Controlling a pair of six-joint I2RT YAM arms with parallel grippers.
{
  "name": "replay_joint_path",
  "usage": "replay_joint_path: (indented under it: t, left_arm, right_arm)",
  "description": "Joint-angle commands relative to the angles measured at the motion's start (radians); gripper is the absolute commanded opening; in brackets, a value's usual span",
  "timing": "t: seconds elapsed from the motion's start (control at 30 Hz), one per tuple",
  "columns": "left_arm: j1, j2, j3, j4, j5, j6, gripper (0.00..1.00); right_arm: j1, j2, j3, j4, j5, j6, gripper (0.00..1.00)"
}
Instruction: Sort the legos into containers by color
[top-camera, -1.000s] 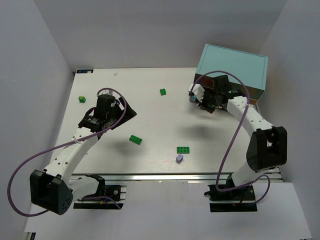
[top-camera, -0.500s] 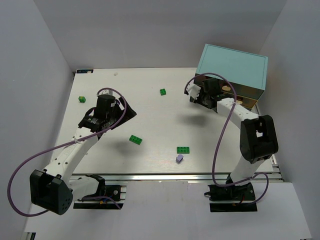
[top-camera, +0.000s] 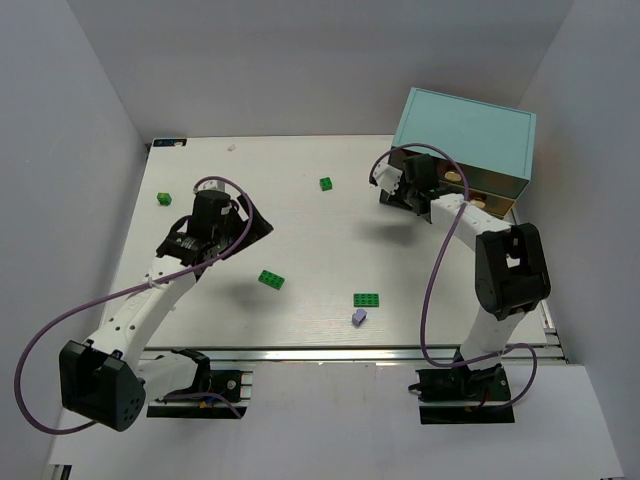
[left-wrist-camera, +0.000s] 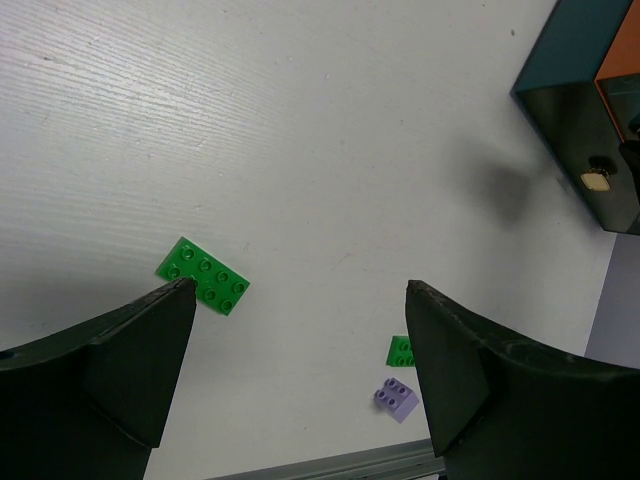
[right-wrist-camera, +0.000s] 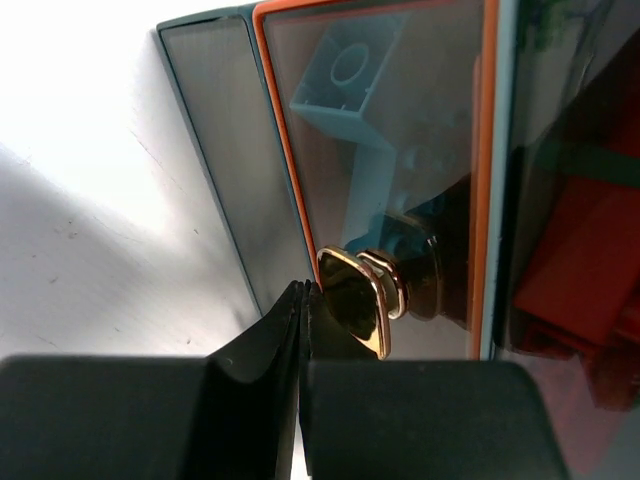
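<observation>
Top overhead, wide; wrist views close; all share cabinet (top-camera: 465, 135).

No text, brand, number or sign can be read in any view. The teal cabinet (top-camera: 465, 130), its drawer fronts (right-wrist-camera: 440, 100) and the legos (left-wrist-camera: 203, 276) show no legible lettering. A small dark tag (top-camera: 167, 142) at the far left corner of the table (top-camera: 300, 220) is too small to read.

Four green legos (top-camera: 271, 279) (top-camera: 366, 300) (top-camera: 326, 183) (top-camera: 164, 198) scattered on the table (top-camera: 300, 230); one lavender lego (top-camera: 358, 316), just the one; a single teal cabinet (top-camera: 465, 135); two arms (top-camera: 150, 295) (top-camera: 508, 275) in shot.
</observation>
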Motion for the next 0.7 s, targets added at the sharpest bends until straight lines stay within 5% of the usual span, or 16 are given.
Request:
replay_joint_path:
  t: [0.0,0.23,0.33,0.4,0.53,0.57,0.67]
  left_arm:
    - [0.0,-0.043,-0.01,0.016,-0.008,0.003,0.96]
    - [0.0,-0.047,-0.015,0.022,-0.01,0.003,0.96]
    - [0.0,-0.051,-0.018,0.028,-0.007,0.005,0.96]
    - [0.0,-0.057,-0.029,0.048,-0.001,0.008,0.96]
    - [0.0,-0.078,-0.056,0.086,0.019,0.01,0.96]
    - [0.0,-0.08,-0.067,0.1,0.025,0.01,0.96]
    - [0.0,-0.08,-0.076,0.109,0.025,0.013,0.96]
  right_arm:
    - [-0.012,0.005,0.039,0.077,0.041,-0.024,0.0]
    - [-0.023,-0.011,0.05,0.027,-0.01,-0.023,0.0]
    - [-0.022,-0.083,0.06,-0.155,-0.249,-0.014,0.06]
    - [-0.025,-0.17,0.036,-0.197,-0.401,0.017,0.21]
    - [-0.04,-0.313,-0.022,-0.2,-0.534,0.221,0.79]
    - [-0.046,-0.352,-0.042,-0.196,-0.544,0.27,0.87]
    - [-0.081,-0.415,-0.071,-0.216,-0.567,0.48,0.89]
